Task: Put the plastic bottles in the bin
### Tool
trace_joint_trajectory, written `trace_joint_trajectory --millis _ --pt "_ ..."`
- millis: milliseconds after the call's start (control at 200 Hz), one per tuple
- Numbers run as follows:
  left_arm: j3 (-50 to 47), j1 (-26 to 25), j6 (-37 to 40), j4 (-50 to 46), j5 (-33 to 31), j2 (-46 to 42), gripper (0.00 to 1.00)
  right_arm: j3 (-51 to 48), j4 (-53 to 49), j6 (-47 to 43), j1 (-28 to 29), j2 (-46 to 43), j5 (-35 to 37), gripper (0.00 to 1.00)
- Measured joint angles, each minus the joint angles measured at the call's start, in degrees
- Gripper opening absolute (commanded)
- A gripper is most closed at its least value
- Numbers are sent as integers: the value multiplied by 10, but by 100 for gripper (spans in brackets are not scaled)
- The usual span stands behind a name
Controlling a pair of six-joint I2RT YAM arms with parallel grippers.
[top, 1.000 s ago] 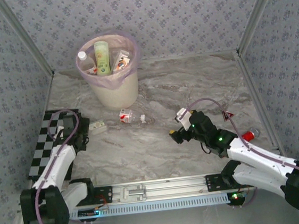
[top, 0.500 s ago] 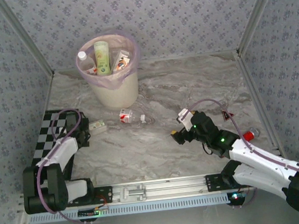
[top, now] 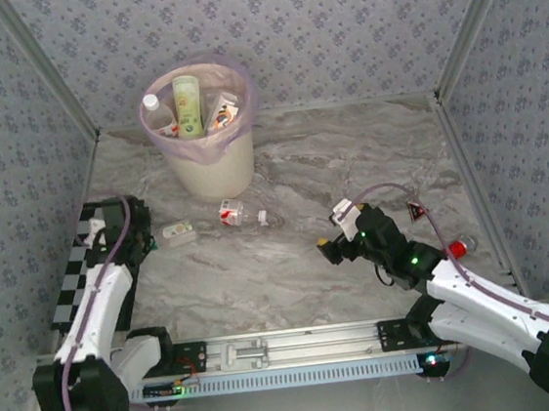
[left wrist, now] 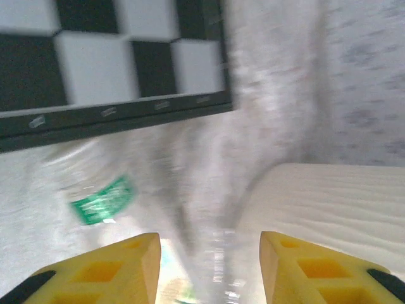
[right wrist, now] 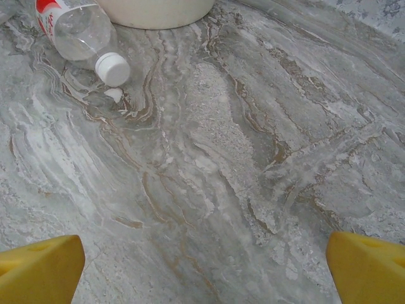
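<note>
Left gripper point(left wrist: 206, 253) half-closed by green-label bottle point(top: 179, 233), left-centre on the counter point(top: 292, 282); blur hides any grip.
Risk: off-centre pinch squirts the round bottle away; right gripper point(right wrist: 205, 266) wide, empty; bin point(top: 214, 168) upper left.

White-shelled arms point(top: 98, 302) with black joints, looped lilac cables point(top: 391, 187) — fingertips point(left wrist: 101, 269) bright yellow.

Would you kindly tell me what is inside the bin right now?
Inside the bin, three bottles poke up: a pale green bottle, a white-capped bottle and a red-and-white labelled bottle. Anything lower is hidden by them and the pink liner.
</note>
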Motion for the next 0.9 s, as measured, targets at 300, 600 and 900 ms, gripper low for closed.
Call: trace_joint_trajectory --millis 300,600,900 --pt "60 0 70 -51 -5 -56 75 0 0 10 0 0 0 100" --pt "-49 6 34 -38 5 41 97 -3 -20 18 0 -30 9 100" --pt "-52 34 31 52 20 169 97 -11 -36 24 -1 -46 20 100"
